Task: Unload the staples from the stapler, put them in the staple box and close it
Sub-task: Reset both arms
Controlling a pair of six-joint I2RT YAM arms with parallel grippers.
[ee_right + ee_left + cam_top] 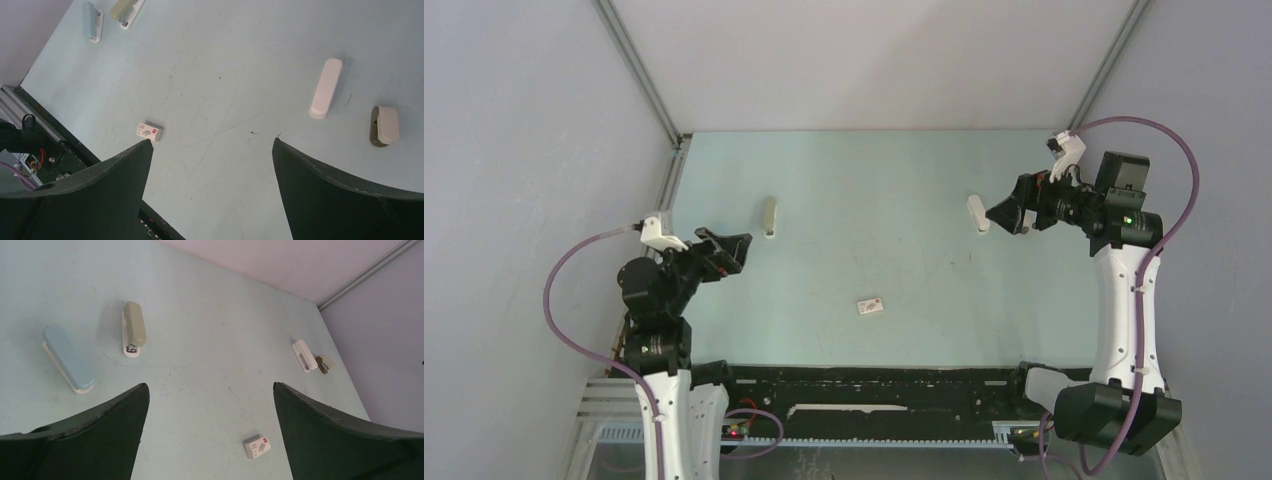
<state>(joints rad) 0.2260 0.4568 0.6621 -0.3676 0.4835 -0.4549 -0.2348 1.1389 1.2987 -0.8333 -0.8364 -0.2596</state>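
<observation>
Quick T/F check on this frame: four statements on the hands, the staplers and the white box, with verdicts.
1. The left hand and the right hand are both open and empty. True.
2. The small white box is held in the left hand. False: it lies on the table, clear of both hands.
3. The olive stapler lies beside a blue stapler, not touching it. True.
4. The white stapler rests on top of the olive stapler. False: it lies across the table from it, close to the right hand.
</observation>
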